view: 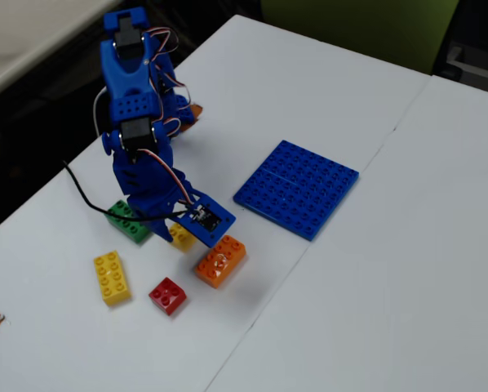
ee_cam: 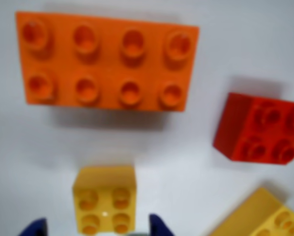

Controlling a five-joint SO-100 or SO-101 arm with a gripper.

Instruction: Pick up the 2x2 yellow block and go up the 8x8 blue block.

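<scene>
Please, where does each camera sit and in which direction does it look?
Wrist view: rides on the arm, looks down at the table; shows the small yellow block between the blue fingertips of the gripper, plus the orange brick, red brick and long yellow brick.
Fixed view: stands high beside the table, looks down obliquely; shows the whole arm, the blue baseplate and a green brick.
Shared: small yellow block, orange, red and long yellow bricks.
</scene>
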